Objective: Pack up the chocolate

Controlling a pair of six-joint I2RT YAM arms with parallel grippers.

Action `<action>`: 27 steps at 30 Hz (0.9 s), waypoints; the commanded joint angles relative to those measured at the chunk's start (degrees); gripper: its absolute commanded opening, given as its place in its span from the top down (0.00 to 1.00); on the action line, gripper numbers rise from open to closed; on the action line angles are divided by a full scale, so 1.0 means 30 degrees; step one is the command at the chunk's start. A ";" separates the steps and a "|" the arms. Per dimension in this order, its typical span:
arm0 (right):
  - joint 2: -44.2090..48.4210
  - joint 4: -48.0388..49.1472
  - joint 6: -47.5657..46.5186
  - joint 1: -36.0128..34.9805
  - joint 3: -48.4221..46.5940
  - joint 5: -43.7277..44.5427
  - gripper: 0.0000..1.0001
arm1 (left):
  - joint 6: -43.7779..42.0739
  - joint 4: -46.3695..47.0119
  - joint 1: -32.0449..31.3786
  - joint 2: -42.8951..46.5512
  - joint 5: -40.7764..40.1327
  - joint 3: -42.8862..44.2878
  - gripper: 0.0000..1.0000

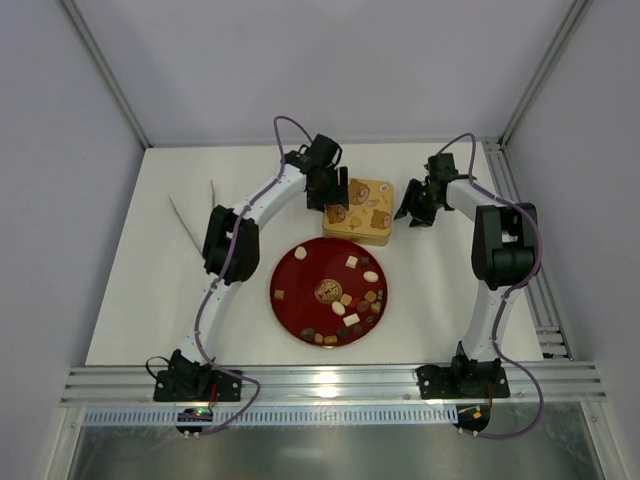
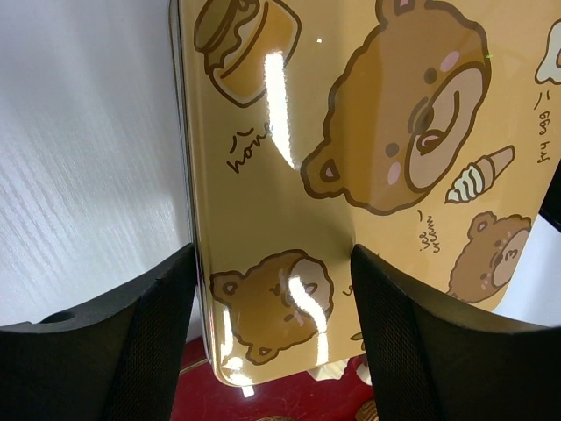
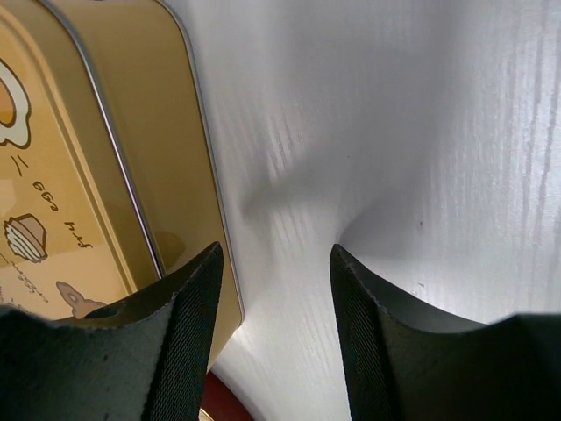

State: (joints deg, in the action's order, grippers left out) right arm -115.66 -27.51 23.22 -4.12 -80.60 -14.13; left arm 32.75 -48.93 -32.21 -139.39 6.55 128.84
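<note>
**Tin shut, sweets on the plate — both arms at the tin**

Item 1, far left: two thin sticks [image 1: 190, 215] lying on the white table [image 1: 130, 300], well apart from everything else.

Item 2: left gripper [image 2: 272, 289], hovering over the left part of the tin. Its fingers [image 2: 149, 342] are spread wide with nothing held between them; only the printed lid shows in the gap.

Item 3, centre: red plate [image 1: 295, 285], near the arms' side of the tin. It carries the chocolate pieces [image 1: 345, 320], many of them, mostly gathered along its right and near rim, with a round patterned piece in the middle.

Item 4: yellow bear-printed tin [image 1: 362, 208], just beyond the plate. Its lid [image 2: 351, 132] sits on, flat and closed.

Item 5, right: right gripper [image 3: 272, 289], low beside the tin's right edge over bare table, parted moderately and gripping nothing.

Progress, as judged: the chocolate lies on the plate, not in the tin, so the packing remains outstanding. What the closed tin contains cannot be seen.
</note>
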 commanded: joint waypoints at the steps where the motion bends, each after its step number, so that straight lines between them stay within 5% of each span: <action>1: 0.1840 0.0731 0.0637 0.0317 0.0322 0.0256 0.45 | 0.0097 -0.1241 -0.0280 -0.0617 -0.1449 -0.1781 0.32; 19: 0.1640 0.3017 0.1371 -0.0413 -0.0816 -0.1530 0.34 | 0.1944 0.0693 -0.0251 0.1550 -0.1537 -0.5942 0.34; 25: 0.0060 0.2813 0.1605 -0.0970 -0.2456 -0.1472 0.35 | 0.1885 0.0870 -0.0251 0.2079 -0.1508 -0.6762 0.36; 27: -0.0323 0.2490 0.1634 -0.1117 -0.2956 -0.1355 0.42 | 0.1827 0.0928 -0.0251 0.2313 -0.1567 -0.7055 0.36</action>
State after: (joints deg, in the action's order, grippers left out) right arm -114.61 -20.43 27.33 -6.83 -86.11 -18.17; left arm 40.16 -38.39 -32.21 -130.63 6.07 111.83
